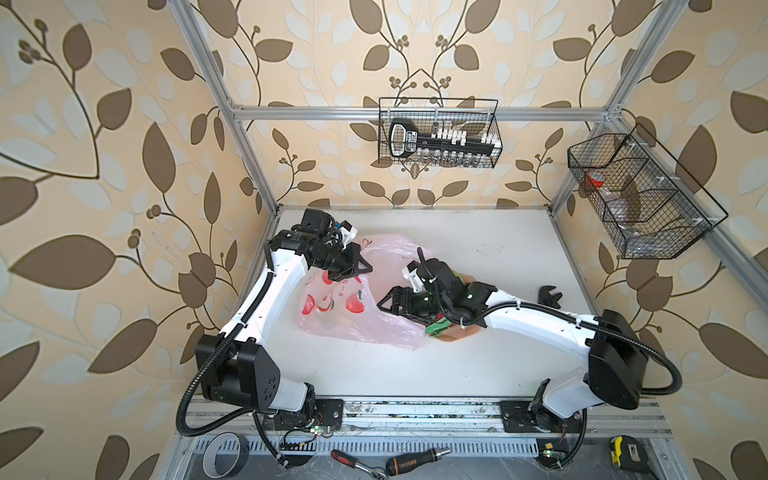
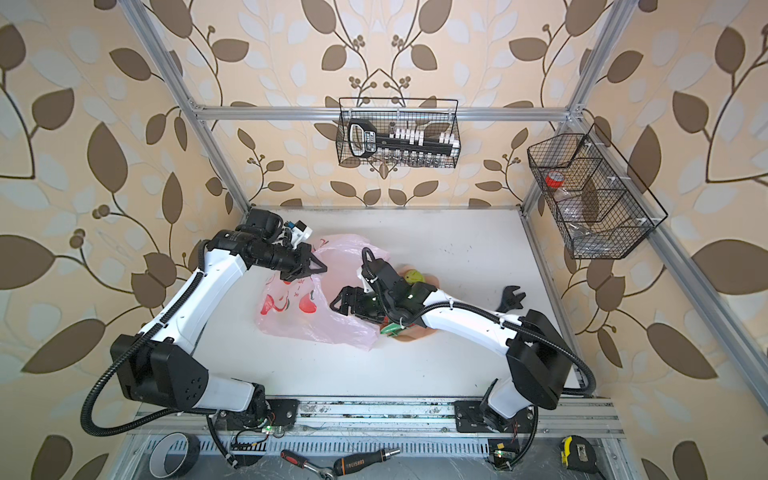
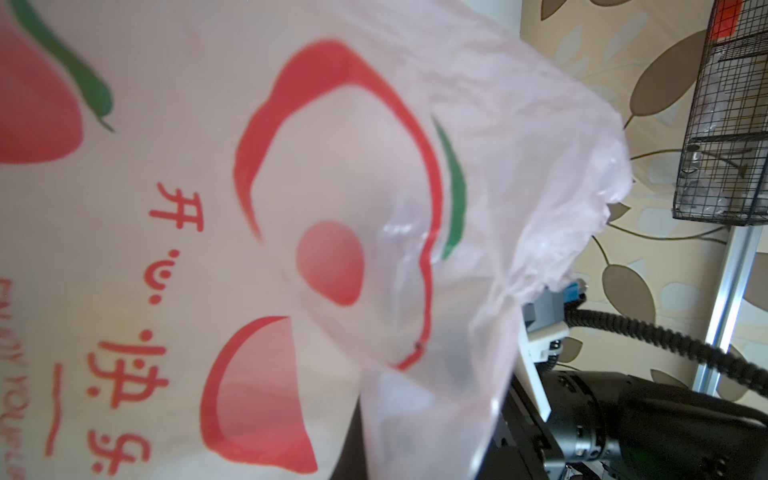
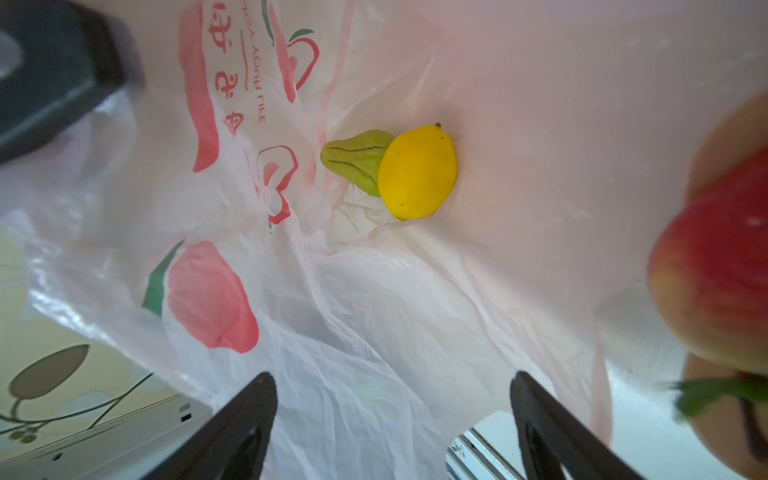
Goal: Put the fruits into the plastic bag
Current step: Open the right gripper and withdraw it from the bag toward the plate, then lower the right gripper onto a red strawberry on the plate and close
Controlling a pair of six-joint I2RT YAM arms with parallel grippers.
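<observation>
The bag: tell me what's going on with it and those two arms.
The left gripper is shut on the bag's rim and holds its mouth up. The right gripper is open and empty at that mouth. A lemon and a chayote lie inside the bag. A red fruit is in the bowl beside it, not yet bagged.

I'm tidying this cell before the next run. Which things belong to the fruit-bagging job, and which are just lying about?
Job: bag, pinched by left gripper; lemon and chayote inside it; red fruit; bowl; open right gripper.
Lying about: wrench, tape measure, screwdriver, ratchet, tape roll, back basket, side basket.
</observation>
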